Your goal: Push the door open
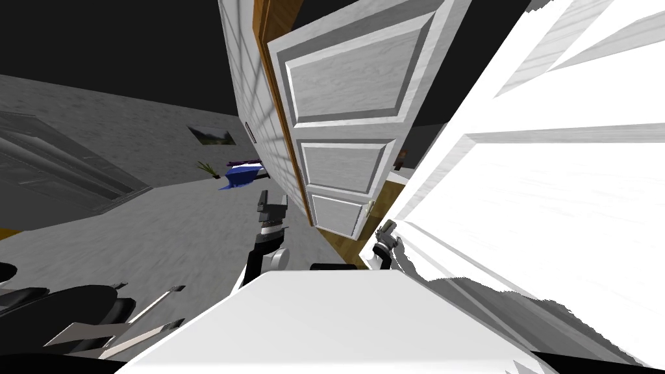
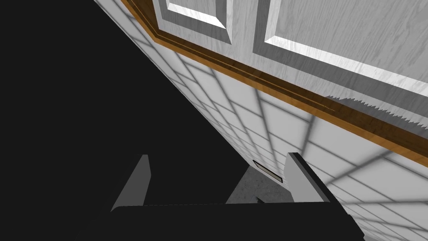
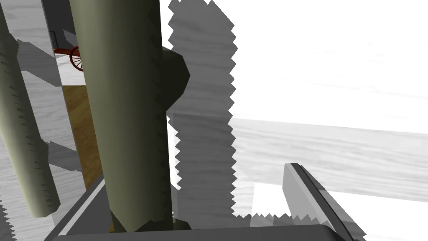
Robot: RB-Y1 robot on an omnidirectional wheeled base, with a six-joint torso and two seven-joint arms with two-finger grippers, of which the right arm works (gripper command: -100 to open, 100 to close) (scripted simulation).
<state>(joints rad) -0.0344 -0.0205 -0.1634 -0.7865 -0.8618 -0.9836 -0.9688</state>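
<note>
Our right gripper, fingers spread, straddles an olive cylindrical handle on the white, wood-grained panelled door close at our right; our left gripper, likewise spread, hangs beside a tiled wall and brown wooden frame.

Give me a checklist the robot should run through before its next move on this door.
1. Right gripper at the door: ok, it sits at the edge of the white door, by the olive handle.
2. Right fingers clear of the handle: cannot tell, the bar stands between the open fingers, close against one side.
3. Gap between the doors: ok, the grey panelled door stands ajar and wood floor shows through.
4. Left gripper out of the way: ok, open and empty, facing the tiled wall.
5. Space beyond the doors: cannot tell.
</note>
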